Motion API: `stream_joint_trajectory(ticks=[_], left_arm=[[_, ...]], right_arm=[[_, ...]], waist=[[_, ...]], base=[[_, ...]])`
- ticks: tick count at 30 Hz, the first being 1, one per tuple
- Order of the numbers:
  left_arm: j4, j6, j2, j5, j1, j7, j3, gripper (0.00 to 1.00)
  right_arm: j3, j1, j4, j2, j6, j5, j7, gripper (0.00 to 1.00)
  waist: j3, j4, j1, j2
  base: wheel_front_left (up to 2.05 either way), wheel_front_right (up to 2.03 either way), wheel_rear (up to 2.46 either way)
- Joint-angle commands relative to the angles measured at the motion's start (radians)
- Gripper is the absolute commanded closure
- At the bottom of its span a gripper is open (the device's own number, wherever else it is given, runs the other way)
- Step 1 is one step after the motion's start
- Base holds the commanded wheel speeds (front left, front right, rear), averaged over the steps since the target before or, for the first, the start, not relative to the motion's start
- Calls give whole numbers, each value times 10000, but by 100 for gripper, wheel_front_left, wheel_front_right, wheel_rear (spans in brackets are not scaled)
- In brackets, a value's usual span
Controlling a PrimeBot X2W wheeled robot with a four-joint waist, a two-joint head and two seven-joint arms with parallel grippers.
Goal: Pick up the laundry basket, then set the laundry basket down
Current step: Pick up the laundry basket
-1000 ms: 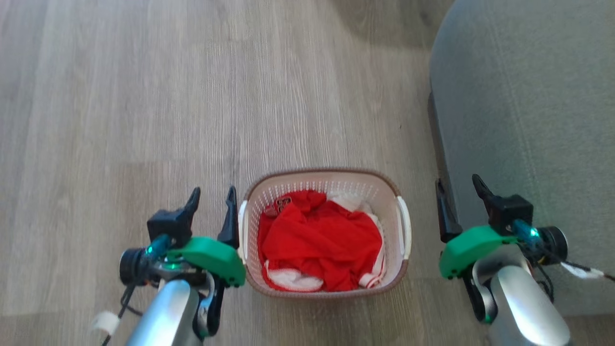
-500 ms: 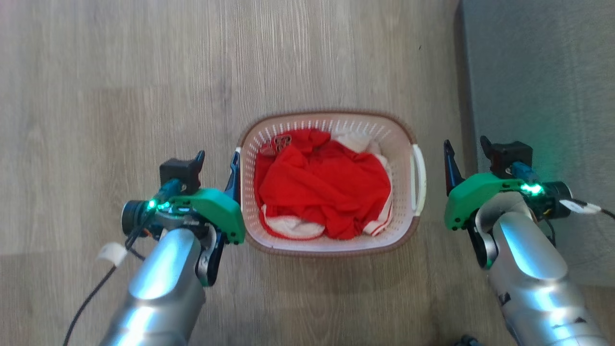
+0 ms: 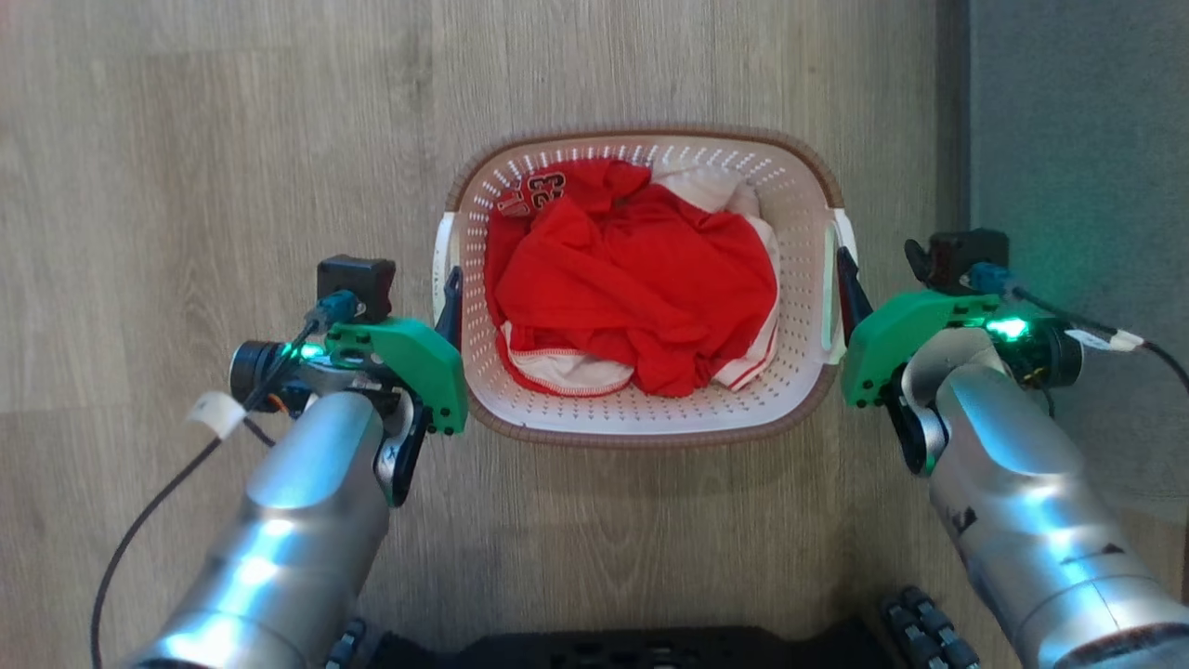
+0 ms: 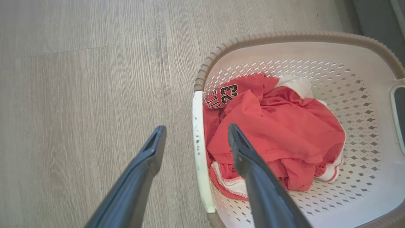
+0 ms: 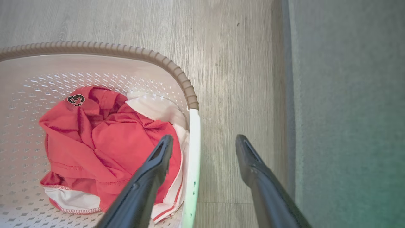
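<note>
The laundry basket stands on the wood floor: white perforated walls, brown woven-look rim, red-and-white clothes inside. My left gripper is open at its left side. In the left wrist view, the left gripper straddles the white left handle, one finger outside and one over the clothes. My right gripper is open at the right side. The right wrist view shows the right gripper straddling the right handle the same way. Nothing is clamped.
A grey upholstered piece of furniture runs along the right, close to my right gripper's outer finger. Bare wood floor lies to the left and beyond the basket. My dark base sits at the bottom edge.
The head camera has tilted down, so the basket sits higher in the picture. Both grippers have come down at the basket's sides and now straddle the handles. Both stay open.
</note>
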Motion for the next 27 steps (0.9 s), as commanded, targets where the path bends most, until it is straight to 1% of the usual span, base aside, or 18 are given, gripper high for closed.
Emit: stream_joint_trajectory(ticks=[1,3,6,9,12,14,20,27], left_arm=[[78,-41,160,-91,-83,-51,104,0],[400,-99,160,-237,-303,-51,-23,0],[878,-224,160,-435,-632,-51,-274,0],[1289,-426,160,-674,-904,-51,-599,0],[1628,-714,160,-916,-1164,32,-1033,0],[1774,-832,160,-1088,-1331,182,-1291,0],[2031,-1045,160,-1641,-1758,676,-1847,0],[2136,-1176,160,-2232,-2098,1282,-2362,0]], right_arm=[[276,100,17,86,71,317,-35,0],[537,-91,279,86,71,781,171,0],[947,-459,669,86,71,926,324,0],[1273,-706,823,87,71,1330,375,0],[1583,-972,1009,87,71,1511,390,0],[1702,-1147,1135,87,71,1626,364,0],[2059,-1569,1537,87,71,2032,642,0],[2536,-1804,1651,87,71,2542,914,0]], waist=[[212,-35,-1,0],[385,-64,-1,0],[650,-88,-1,0],[853,-75,-1,0],[1062,-86,-1,0],[1182,-81,-1,0],[1525,-112,-1,0],[1824,-123,-1,0]], base=[[0,0,0],[0,0,0],[0,0,0],[0,0,0],[0,0,0],[0,0,0],[0,0,0],[0,0,0]])
